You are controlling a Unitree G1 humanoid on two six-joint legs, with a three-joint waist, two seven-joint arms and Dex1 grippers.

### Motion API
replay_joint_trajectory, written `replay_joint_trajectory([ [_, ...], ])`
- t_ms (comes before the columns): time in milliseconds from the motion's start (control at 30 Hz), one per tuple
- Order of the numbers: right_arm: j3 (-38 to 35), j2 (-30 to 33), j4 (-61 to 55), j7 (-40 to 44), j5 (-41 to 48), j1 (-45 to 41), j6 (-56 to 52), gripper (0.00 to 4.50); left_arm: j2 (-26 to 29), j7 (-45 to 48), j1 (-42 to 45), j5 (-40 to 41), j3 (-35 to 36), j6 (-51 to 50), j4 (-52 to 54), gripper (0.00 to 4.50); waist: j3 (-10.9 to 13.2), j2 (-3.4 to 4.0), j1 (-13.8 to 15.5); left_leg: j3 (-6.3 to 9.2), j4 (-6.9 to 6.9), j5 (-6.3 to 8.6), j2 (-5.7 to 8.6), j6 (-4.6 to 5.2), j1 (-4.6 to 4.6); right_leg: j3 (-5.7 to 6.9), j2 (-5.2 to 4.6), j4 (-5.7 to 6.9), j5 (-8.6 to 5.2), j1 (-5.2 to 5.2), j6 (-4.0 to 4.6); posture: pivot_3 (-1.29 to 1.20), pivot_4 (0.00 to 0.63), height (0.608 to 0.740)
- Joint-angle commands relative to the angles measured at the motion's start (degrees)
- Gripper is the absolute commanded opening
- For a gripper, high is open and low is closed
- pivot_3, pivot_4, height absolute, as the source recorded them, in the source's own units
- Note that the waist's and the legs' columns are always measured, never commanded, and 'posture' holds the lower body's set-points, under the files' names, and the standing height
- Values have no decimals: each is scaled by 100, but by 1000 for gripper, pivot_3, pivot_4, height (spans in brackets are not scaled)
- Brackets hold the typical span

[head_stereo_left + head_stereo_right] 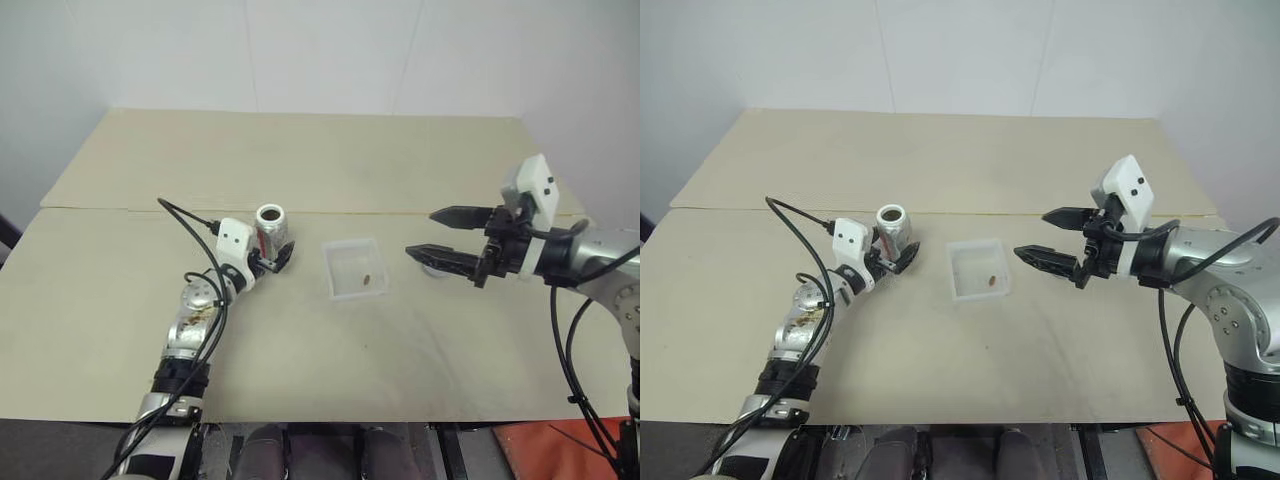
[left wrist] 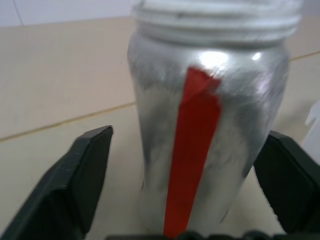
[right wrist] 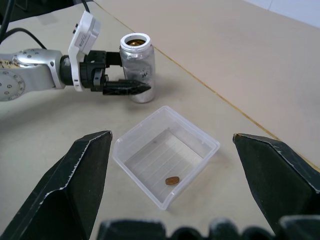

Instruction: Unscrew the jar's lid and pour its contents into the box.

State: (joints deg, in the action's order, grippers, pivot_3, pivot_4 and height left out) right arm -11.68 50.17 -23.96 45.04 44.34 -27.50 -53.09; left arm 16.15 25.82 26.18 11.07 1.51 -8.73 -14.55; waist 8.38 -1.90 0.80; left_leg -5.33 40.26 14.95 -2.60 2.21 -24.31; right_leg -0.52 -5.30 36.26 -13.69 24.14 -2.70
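Nearest of all, in the left wrist view, the jar (image 2: 207,135) stands upright between the left gripper (image 1: 272,252) fingers, which sit spread on either side of it with a gap showing at each flank, so it reads as let go, not clamped. It rests on the counter (image 1: 300,160) with its mouth open and no cap on it; the threaded neck is bare. From the head camera the box (image 1: 354,268) lies at about three o'clock from the jar, near but apart, and a small brown bit, the contents (image 1: 367,279), sits on the box floor. The right gripper (image 1: 425,233) hangs above the counter at three o'clock from the box, fingers wide apart and holding nothing. I'd judge the jar light, rigid and rather slick, its silvery wall smooth apart from the red tape stripe; the safest hold would be around the mid-body, below the threads, squeezing gently since an empty jar tips easily. Whether anything remains down inside the jar is hard to tell, as only a dark glimpse shows through the mouth. A pale round shape lies under the right fingers, possibly the lid, but too hidden to be sure.
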Motion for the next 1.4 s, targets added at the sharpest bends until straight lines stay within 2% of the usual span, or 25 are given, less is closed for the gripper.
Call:
replay_joint_trajectory([
  [33, -131, 15, -169, -37, 105, -62, 47, 4500, 121, 4, -30, -51, 36, -69, 398, 4465, 0, 0, 7, 0, 0, 0, 0, 1, 0, 0, 0, 0, 0, -1, 0, 0, 150, 740],
  [133, -131, 31, -236, -83, 117, -13, 25, 4500, 473, 328, -385, 40, 20, -407, 918, 4465, -1, 1, -14, 1, -2, 2, 0, 4, 1, -1, 0, -1, 0, -1, 0, 0, 150, 740],
  [333, -133, 84, -306, -168, 33, 201, 59, 4500, 1545, 1564, -1429, 617, 226, -672, 2279, 4465, -2, 4, -44, -7, -30, -1, -8, -3, 13, -9, 1, 0, 0, 7, 2, 0, 150, 740],
  [467, -161, 101, -341, -168, 44, 307, 104, 4500, 2358, 2574, -1783, 1585, 797, -1055, 2979, 4465, -2, 3, -20, -9, -28, 4, -13, 5, 17, -6, -4, -18, 1, 3, 7, 0, 150, 740],
  [633, -225, 219, -393, 142, -40, 534, 392, 4500, 3612, 4256, -1535, 2596, 1681, -1199, 2710, 4465, -4, 7, -22, -14, -33, 3, -11, 4, 23, -7, 3, -17, 0, 4, 9, 0, 150, 740],
  [700, -288, 269, -410, 313, -64, 643, 553, 4500, 4115, 5126, -1196, 2860, 1899, -1110, 2254, 4465, -4, 7, -19, -19, -37, 3, -10, 3, 26, -7, 3, -18, -2, 2, 11, 0, 150, 740],
  [767, -313, 300, -422, 400, -96, 717, 663, 4500, 4408, 5579, -947, 2913, 1927, -1052, 1935, 4465, -4, 7, -22, -25, -38, 2, -10, 3, 25, -5, 5, -17, -3, 4, 10, 0, 150, 740],
  [1067, -408, 251, -497, 391, -47, 910, 801, 4500, 4280, 5968, -397, 2742, 1730, -723, 1337, 4465, -4, 7, -18, -73, -38, 2, -12, 3, 26, -8, 6, -17, -4, 4, 10, 0, 150, 740],
  [1400, -410, 259, -457, 516, 15, 1034, 950, 4500, 4248, 5989, -711, 2856, 1959, -775, 1581, 4465, -4, 7, -31, -80, -38, 2, -15, 3, 27, -12, 8, -15, -4, 9, 11, 0, 150, 740],
])
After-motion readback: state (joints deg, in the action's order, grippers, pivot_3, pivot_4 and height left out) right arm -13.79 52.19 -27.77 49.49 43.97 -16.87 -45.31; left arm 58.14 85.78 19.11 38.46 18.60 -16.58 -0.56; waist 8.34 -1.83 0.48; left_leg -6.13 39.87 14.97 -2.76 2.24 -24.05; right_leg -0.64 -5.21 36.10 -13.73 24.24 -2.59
